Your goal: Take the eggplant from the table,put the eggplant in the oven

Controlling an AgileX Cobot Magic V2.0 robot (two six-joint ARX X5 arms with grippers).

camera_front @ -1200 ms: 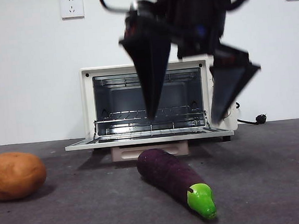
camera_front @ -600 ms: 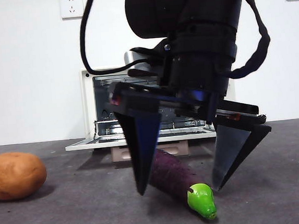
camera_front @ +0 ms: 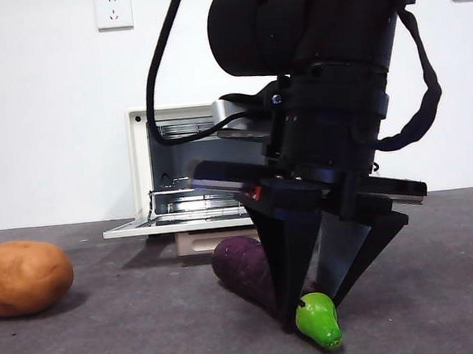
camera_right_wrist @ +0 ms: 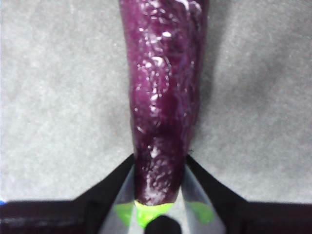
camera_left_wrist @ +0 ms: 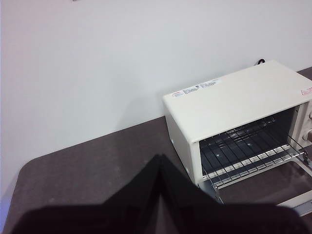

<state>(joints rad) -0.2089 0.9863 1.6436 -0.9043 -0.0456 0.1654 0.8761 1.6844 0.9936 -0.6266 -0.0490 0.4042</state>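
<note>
The right arm comes down from above, big and dark in the front view, wrist pointing straight down with a cable looping off each side of it. Its end effector (camera_front: pixel 307 299) sits low at the bench (camera_front: pixel 110 345), jaws drawn in against both sides of the eggplant (camera_right_wrist: pixel 163 97) near its green cap. The left end effector (camera_left_wrist: pixel 158 161) waits raised, its two jaws pressed together tip to tip.
</note>
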